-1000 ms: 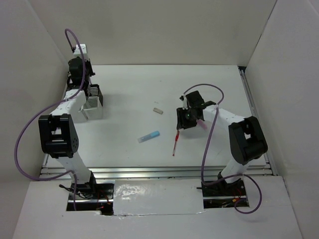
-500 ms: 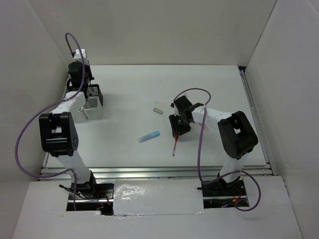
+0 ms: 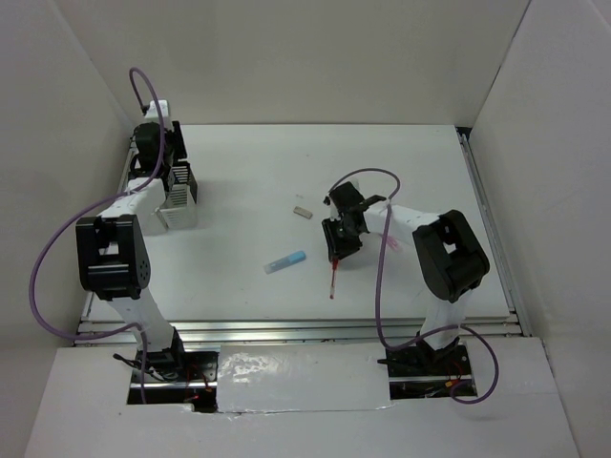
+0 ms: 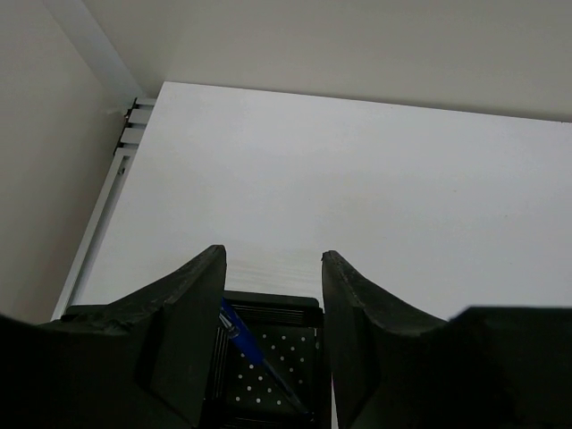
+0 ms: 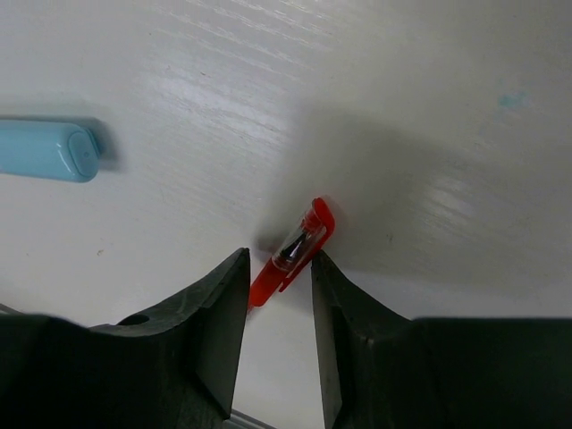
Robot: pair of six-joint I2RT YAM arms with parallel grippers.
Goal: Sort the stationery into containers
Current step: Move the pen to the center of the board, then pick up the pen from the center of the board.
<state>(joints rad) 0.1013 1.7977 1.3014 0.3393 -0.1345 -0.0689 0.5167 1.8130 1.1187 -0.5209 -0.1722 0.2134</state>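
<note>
White table (image 3: 410, 172) walled on three sides, with both arm bases at the near edge. Far left: left gripper (image 3: 156, 153) at the back of the cluster of black and white slotted containers (image 3: 179, 202). Centre right: right gripper (image 3: 338, 246) at the far end of the red pen (image 3: 334, 280). Light-blue marker (image 3: 285, 261) near the pen's left, not touching it. Small beige eraser (image 3: 303, 211) farther back. Lilac marker (image 3: 390, 242) partly hidden beside the right arm.
</note>
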